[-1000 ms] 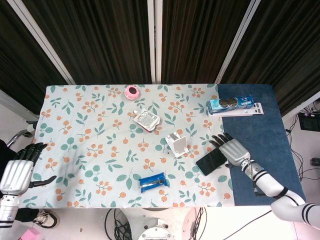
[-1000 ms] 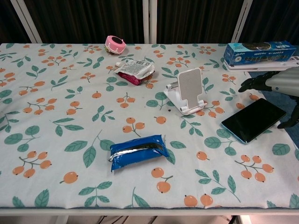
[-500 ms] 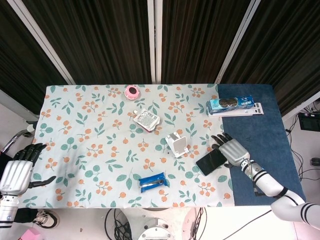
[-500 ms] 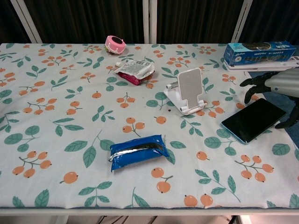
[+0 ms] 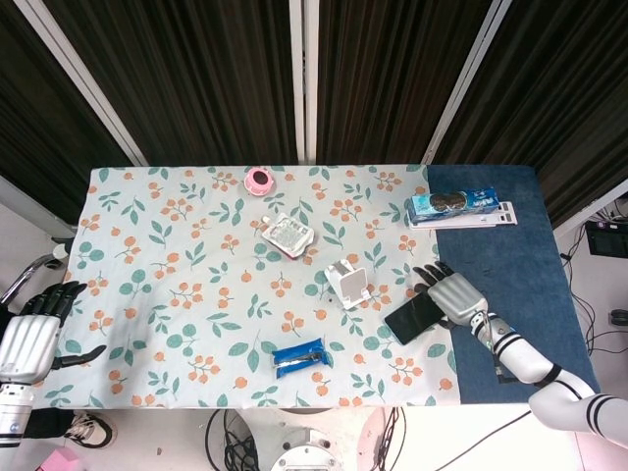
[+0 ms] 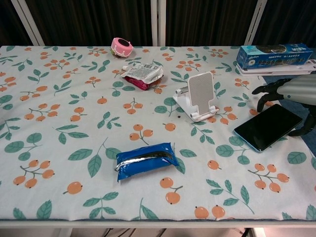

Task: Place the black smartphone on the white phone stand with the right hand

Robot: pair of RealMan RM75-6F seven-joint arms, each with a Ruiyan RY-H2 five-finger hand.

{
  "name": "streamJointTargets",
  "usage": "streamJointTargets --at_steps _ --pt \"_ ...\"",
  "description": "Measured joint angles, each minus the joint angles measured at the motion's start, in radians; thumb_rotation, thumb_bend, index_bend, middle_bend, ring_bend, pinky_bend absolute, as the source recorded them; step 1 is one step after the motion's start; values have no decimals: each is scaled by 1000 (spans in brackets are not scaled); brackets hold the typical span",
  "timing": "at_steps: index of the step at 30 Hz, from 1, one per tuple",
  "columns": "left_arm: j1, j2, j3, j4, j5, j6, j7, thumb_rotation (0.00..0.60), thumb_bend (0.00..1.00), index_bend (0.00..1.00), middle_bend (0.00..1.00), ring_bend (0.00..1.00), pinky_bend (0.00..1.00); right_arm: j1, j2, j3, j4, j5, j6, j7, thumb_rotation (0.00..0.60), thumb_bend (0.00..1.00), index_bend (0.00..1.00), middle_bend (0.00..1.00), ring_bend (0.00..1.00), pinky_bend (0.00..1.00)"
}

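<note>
The black smartphone (image 5: 413, 316) (image 6: 268, 126) lies flat, screen up, on the floral cloth right of the white phone stand (image 5: 348, 283) (image 6: 198, 96), which stands upright with nothing on it. My right hand (image 5: 452, 295) (image 6: 293, 91) hovers over the phone's far right end with its fingers spread and curled down around it; no finger plainly grips it. My left hand (image 5: 32, 337) hangs off the table's left edge, fingers apart, holding nothing; the chest view does not show it.
A blue packet (image 5: 296, 355) (image 6: 146, 160) lies near the front. A pink round object (image 5: 259, 180) (image 6: 121, 46) and a white-red pouch (image 5: 287, 235) (image 6: 142, 75) sit behind the stand. A blue box on a white tray (image 5: 460, 207) (image 6: 274, 54) sits at the back right.
My right hand has stayed over the phone's end. The phone and stand have not moved. My left hand has barely moved.
</note>
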Motion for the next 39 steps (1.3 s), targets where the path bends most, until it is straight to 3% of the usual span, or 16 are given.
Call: streamJointTargets --at_steps 6,13,19,27,35,39 --pt "2 -1 1 5 -1 0 -5 423 0 142 134 113 215 -2 -6 -1 2 0 14 8 600 148 459 9 0 0" --pt "4 -2 1 6 -1 3 -10 422 0 143 134 113 215 -8 -6 -4 -2 -24 58 41 600 176 610 157 9 10" --pt "5 -4 2 8 2 4 -12 425 0 143 134 113 215 -13 0 -9 5 -52 98 65 600 191 636 315 190 215" --pt "6 -6 3 12 0 2 -13 424 0 142 134 114 215 -21 0 -11 12 -58 129 58 600 206 647 415 410 276" --pt "7 -4 1 9 3 9 -12 423 0 142 134 113 215 -29 25 3 -11 -82 203 76 600 212 653 461 438 281" --pt "8 -3 0 8 5 14 -12 423 0 143 134 114 215 -36 54 30 -29 -111 304 42 600 203 643 468 437 280"
